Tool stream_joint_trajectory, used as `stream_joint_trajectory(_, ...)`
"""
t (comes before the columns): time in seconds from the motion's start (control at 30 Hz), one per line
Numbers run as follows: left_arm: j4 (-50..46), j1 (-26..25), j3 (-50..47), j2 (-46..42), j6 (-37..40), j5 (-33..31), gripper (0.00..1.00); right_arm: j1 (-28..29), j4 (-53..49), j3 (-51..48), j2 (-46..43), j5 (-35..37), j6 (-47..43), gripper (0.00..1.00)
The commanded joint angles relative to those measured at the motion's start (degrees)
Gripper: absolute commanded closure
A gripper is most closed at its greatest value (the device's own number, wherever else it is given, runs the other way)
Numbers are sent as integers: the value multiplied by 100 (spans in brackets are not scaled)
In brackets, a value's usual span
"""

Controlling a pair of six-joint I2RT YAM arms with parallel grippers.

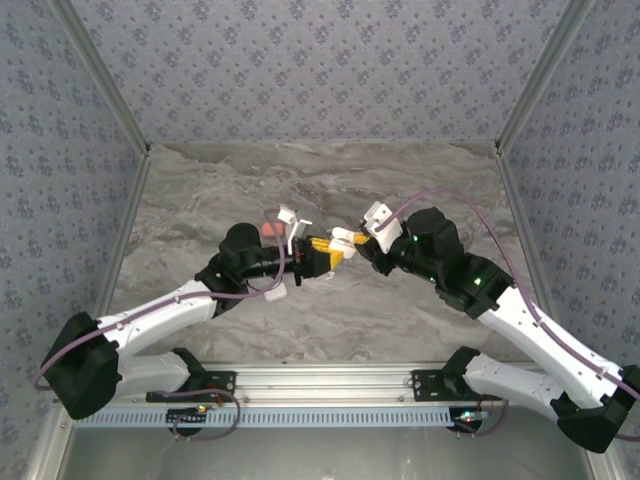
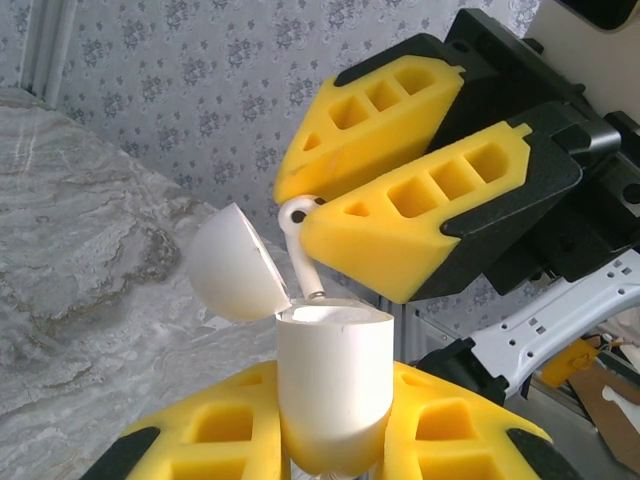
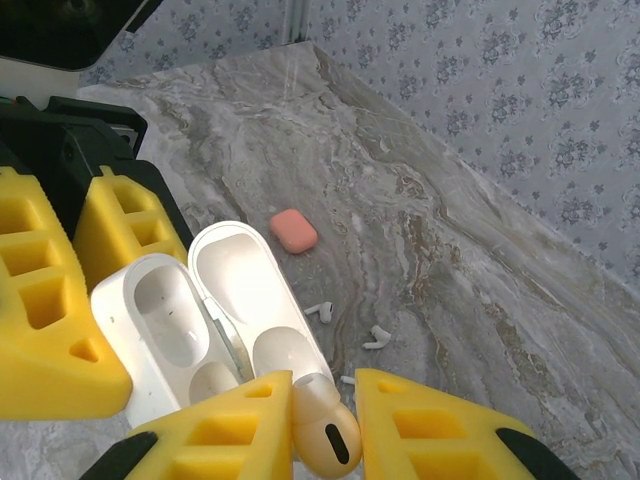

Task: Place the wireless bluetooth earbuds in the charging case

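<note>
Above the middle of the marbled worktop (image 3: pixel 450 260), my two arms meet nose to nose. My left hand (image 2: pixel 335 440) is pressed onto the body of the charging case (image 2: pixel 335 370), holding it upright with the hinged lid (image 2: pixel 235 265) open to one side. My right hand (image 3: pixel 322 405) pinches one earbud (image 3: pixel 325 432) by its bulb, stem pointing down at the case mouth. From the left wrist the stem tip looks to be at the rim, though I cannot tell whether it has entered a well or merely touches the edge. Step in hand, as I judge it: seating this earbud. The next move calls for lining the stem up with a free well, a slow straight push, and release only once the bulb sits flush; any tilt would likely jam it on the rim. The case is glossy hard white plastic, rounded like a pebble, its wells smooth and deep. The earbud is equally slick and tiny, and could slip from the soft yellow pads (image 3: pixel 250 400). More white buds (image 3: pixel 320 311) lie loose on the worktop near a small salmon-pink case (image 3: pixel 294 230), lid shut.
</note>
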Motion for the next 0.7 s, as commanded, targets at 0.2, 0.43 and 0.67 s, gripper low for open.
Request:
stream_joint_trajectory(0.2,221,-58,127,-122,114,82,100,34,-246,200,33,-566,19,77)
stream_joint_trajectory(0.43,254,-119,137,-97,183,78,100,-35,-321,311,76,-992,210,75)
stream_joint_trajectory(0.67,282,-172,138,-92,262,55,100,-230,-437,633,227,-1519,577,67)
